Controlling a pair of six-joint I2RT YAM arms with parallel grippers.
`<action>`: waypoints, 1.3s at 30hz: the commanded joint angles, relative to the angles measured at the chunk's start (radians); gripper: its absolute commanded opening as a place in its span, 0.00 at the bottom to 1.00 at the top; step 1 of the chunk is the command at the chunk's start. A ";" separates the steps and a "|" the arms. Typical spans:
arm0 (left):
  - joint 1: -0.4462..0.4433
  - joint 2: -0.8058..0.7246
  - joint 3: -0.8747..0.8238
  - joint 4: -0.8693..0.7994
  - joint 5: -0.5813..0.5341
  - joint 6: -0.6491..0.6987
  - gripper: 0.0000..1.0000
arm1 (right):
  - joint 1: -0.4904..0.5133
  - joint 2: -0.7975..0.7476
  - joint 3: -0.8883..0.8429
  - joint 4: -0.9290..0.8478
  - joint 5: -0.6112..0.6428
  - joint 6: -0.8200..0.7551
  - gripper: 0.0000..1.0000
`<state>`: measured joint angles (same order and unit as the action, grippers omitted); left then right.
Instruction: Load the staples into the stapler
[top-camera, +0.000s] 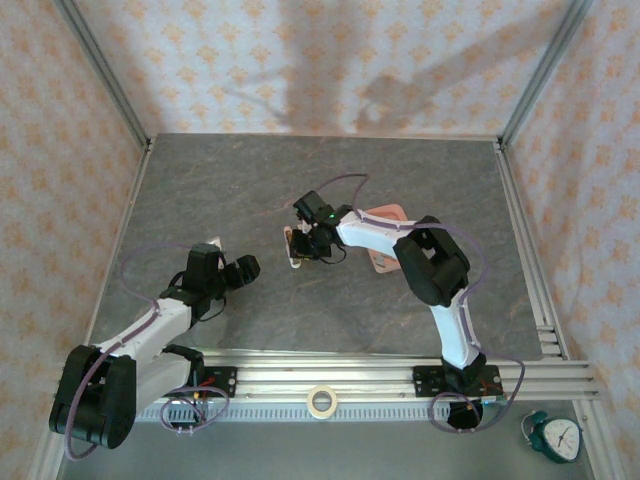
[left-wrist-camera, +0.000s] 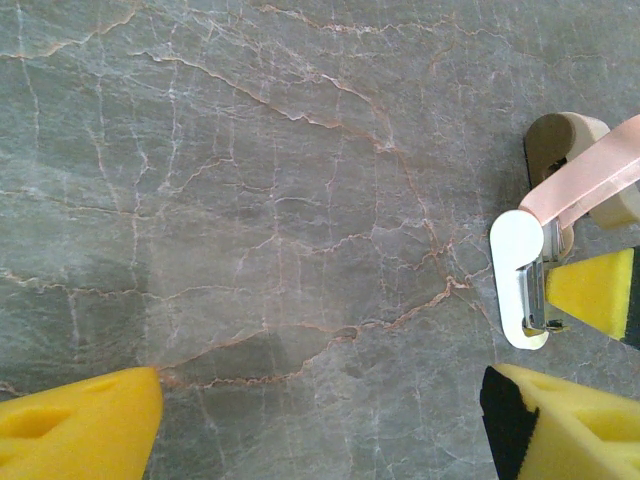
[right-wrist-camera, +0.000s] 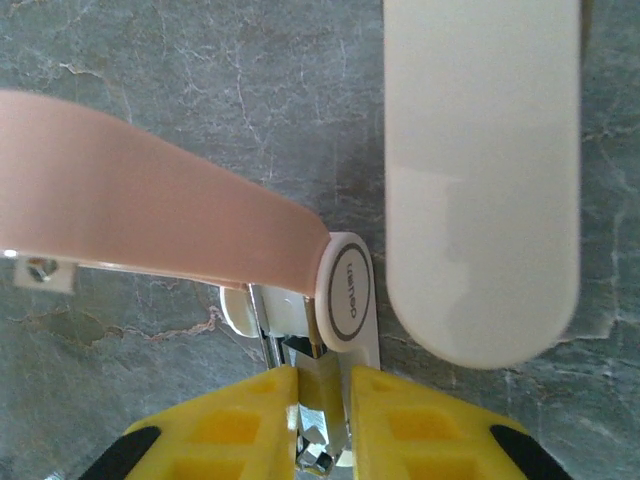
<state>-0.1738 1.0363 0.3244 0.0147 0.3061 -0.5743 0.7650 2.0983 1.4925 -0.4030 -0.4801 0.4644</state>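
The stapler (top-camera: 296, 247) lies left of the table's middle, with its pink lid (right-wrist-camera: 150, 190) swung up and open. Its white base (left-wrist-camera: 518, 275) and metal channel (left-wrist-camera: 535, 295) show at the right of the left wrist view. My right gripper (right-wrist-camera: 322, 372) hangs over the channel, its yellow fingers (right-wrist-camera: 240, 415) shut on a small grey metal piece that looks like a strip of staples (right-wrist-camera: 322, 405). The strip's end sits at the channel, beside the round white hinge (right-wrist-camera: 347, 290). My left gripper (left-wrist-camera: 320, 425) stands open over bare table, left of the stapler (left-wrist-camera: 520, 290).
A shallow pink tray (top-camera: 385, 262) lies partly under the right arm. A tape roll (top-camera: 321, 400) sits on the front rail and a small clock (top-camera: 552, 437) at the near right corner. Metal frame posts and patterned walls bound the grey marbled table (top-camera: 250, 180).
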 joint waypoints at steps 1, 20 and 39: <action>0.010 -0.007 0.022 0.008 -0.003 0.025 0.84 | 0.003 0.023 0.027 -0.033 0.014 0.006 0.18; 0.011 -0.022 0.018 -0.004 -0.006 0.027 0.84 | 0.003 -0.055 0.001 -0.005 0.025 0.020 0.11; 0.010 -0.033 0.018 -0.012 -0.006 0.026 0.84 | 0.001 -0.105 -0.049 0.068 -0.005 0.044 0.11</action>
<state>-0.1738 1.0271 0.3244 0.0135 0.3061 -0.5739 0.7647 2.0399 1.4670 -0.3618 -0.4805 0.4942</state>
